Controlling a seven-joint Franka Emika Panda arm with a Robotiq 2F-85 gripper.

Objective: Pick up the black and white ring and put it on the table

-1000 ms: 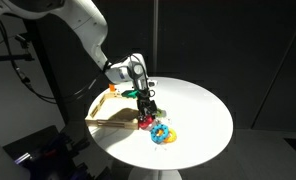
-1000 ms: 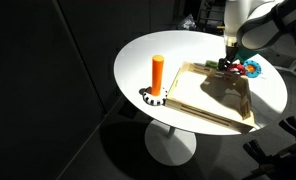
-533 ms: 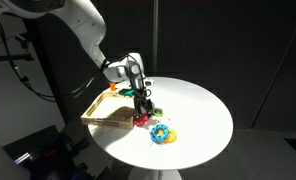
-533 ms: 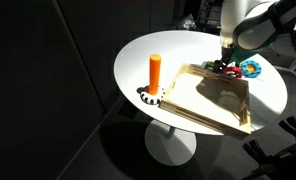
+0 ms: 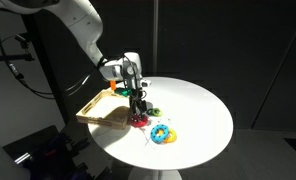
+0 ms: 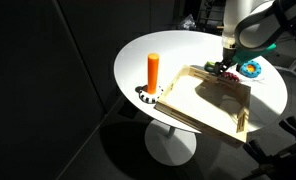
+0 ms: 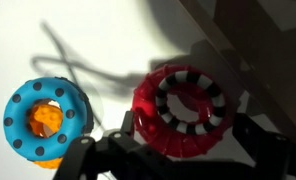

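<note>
Gripper on the white arm hangs at centre left of an exterior view, down among the rings beside the right-hand corner of the wooden tray. In the wrist view its two dark fingers stand apart along the bottom edge, one on each side of the red ring; whether they press on it cannot be told. At the left of that view the blue ring lies on top of a yellow one on the white table. Right of centre, the black and white ring sits striped on the face of the red ring, framed by its rim. In an exterior view an orange peg stands upright left of the tray, with a black-and-white striped piece around its foot.
</note>
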